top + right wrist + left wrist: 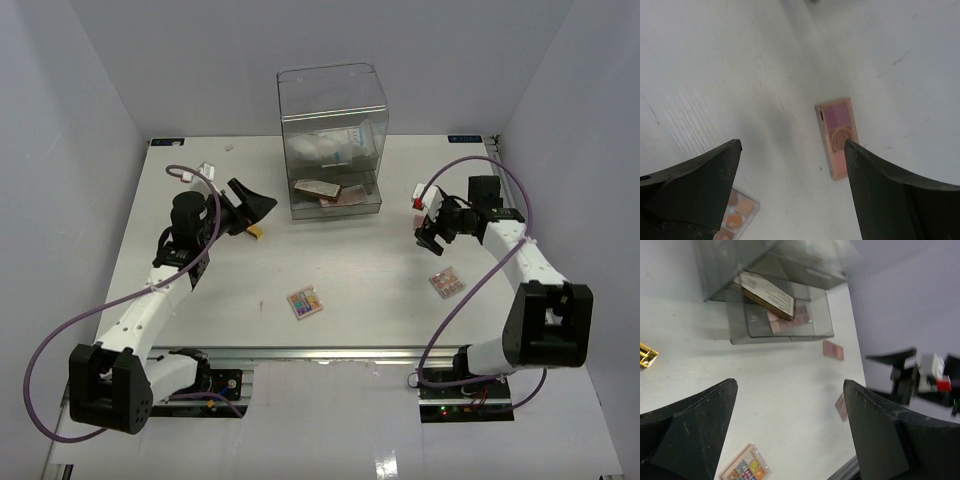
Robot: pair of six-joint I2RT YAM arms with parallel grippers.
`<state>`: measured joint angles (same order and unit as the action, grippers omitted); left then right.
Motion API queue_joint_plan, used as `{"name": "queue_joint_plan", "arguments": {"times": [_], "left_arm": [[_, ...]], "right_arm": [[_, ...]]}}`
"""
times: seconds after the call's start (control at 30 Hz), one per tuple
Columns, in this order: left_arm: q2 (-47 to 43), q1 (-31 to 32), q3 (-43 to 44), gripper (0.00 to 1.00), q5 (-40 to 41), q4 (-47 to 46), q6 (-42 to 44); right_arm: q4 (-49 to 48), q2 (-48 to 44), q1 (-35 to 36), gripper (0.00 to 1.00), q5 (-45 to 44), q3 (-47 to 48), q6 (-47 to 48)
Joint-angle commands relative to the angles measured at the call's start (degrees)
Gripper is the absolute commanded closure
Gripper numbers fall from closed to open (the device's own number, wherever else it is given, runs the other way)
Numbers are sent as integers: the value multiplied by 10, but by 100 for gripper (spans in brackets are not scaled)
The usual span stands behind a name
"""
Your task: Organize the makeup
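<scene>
Makeup lies scattered on the white table. A colourful eyeshadow palette (304, 302) (746, 470) lies near the front, and a palette with tan and orange pans (447, 282) (736, 212) lies at the right. A pink palette (836, 137) (833, 350) lies under my right gripper (425, 230) (792, 144), which hovers open and empty. My left gripper (258, 205) (790, 385) hangs open and empty left of the clear drawer box (330, 140). A bronze compact (320, 188) (767, 292) rests on a pink palette (790, 322) in the open lower drawer. White packets (335, 145) fill the upper part.
A small gold item (257, 233) (646, 355) lies just below the left gripper. Small white bits (208, 170) sit at the back left. White walls close the table on three sides. The right arm (920, 377) shows in the left wrist view.
</scene>
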<state>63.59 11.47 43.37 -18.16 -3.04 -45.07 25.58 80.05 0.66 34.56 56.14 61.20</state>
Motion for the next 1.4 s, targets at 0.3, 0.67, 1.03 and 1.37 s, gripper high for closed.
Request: {"name": "queue_joint_plan", "arguments": {"times": [0.3, 0.67, 1.03, 1.37], "left_arm": [[-7, 7, -20, 2, -166, -49, 209], [-11, 5, -20, 2, -162, -44, 216], [-7, 3, -20, 2, -170, -44, 213], [-6, 2, -21, 2, -172, -45, 211]], "right_arm": [[149, 279, -32, 10, -135, 261, 111], [221, 373, -31, 10, -130, 334, 125], [246, 423, -30, 6, -126, 372, 131], [290, 471, -30, 10, -109, 425, 138]]}}
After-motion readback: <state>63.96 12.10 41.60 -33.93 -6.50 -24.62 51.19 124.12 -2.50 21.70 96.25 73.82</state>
